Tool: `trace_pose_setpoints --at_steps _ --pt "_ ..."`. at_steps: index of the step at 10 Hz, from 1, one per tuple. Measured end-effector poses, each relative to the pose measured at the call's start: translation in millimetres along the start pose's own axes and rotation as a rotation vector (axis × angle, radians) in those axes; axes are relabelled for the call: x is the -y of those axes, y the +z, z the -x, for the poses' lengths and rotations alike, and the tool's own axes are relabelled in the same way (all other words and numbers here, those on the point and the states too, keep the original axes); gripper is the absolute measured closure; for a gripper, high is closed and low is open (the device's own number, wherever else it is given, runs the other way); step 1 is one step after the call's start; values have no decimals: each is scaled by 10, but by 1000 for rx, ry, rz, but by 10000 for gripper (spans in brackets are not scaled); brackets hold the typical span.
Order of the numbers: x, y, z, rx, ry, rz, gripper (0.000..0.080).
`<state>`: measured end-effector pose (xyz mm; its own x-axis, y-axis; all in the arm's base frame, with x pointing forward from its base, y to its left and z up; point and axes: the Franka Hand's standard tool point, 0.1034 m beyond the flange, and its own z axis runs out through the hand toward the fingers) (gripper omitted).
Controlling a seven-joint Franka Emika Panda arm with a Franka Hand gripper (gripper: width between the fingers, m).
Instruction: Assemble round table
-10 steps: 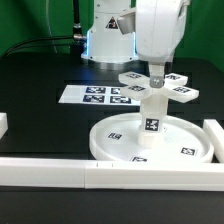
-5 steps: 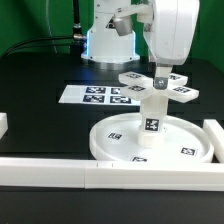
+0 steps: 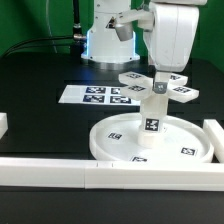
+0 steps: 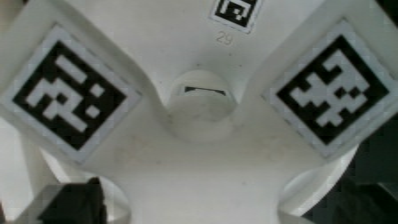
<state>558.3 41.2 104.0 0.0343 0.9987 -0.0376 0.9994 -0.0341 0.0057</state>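
Black bench point(image 3: 40, 110): cross-shaped foot point(image 3: 158, 86) seated on post point(image 3: 152, 118) in disc point(image 3: 150, 143); pincer point(image 3: 160, 78) not raised since, grip state cannot be told; foot likely released

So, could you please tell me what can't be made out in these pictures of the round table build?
- Claw, exterior view: the wrist housing covers it, so open or shut is unclear; the wrist view shows two dark fingertips, cut off by the edge.
- Joint between post and cross-shaped foot: hidden under the foot.
- Disc: its front rim is hidden behind the white border bar.
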Motion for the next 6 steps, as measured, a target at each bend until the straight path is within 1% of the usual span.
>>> trace_pose_setpoints --at_steps 2,3,4,6 --pt "4 9 0 0 2 -2 151" --pt "5 12 2 0 4 -2 272" --pt "4 13 8 0 5 -2 363" --pt "3 13 18 0 3 -2 363"
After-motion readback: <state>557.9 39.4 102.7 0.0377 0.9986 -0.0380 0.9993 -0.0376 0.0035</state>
